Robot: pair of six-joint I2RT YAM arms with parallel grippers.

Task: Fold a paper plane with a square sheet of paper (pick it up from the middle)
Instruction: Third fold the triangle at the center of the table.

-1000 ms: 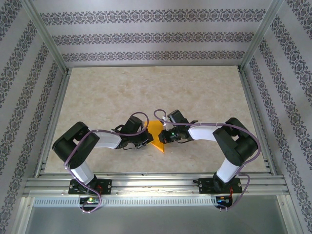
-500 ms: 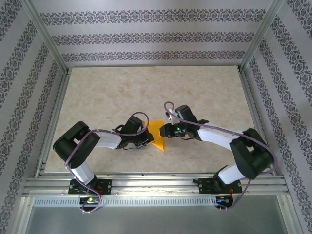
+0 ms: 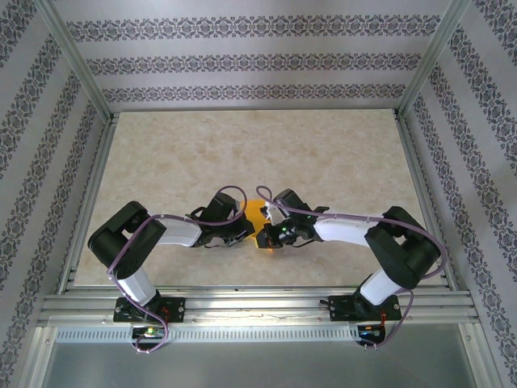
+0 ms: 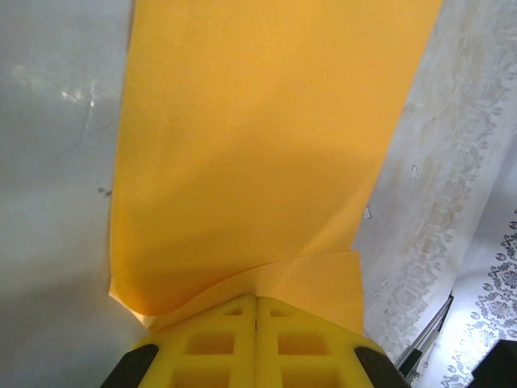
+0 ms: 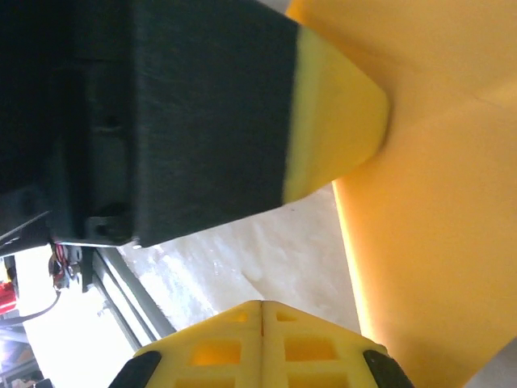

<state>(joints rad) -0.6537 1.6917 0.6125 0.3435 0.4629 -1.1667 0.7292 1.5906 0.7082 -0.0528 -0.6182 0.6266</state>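
One thin bright orange paper sheet [image 4: 258,145] sat between both grippers.
Left gripper [image 4: 257,301] pinched its edge; right gripper [image 5: 262,307] was pressed together beside it.

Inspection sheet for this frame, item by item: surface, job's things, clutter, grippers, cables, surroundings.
Surface: beige mottled table.
Job's things: orange paper lying on the table between both grippers, one edge curled up.
Clutter: nothing seen.
Grippers: left gripper jaws shut, tips against the paper; right gripper jaws shut beside it.
Cables: purple cables looped along both arms.
Surroundings: patterned walls, metal frame.
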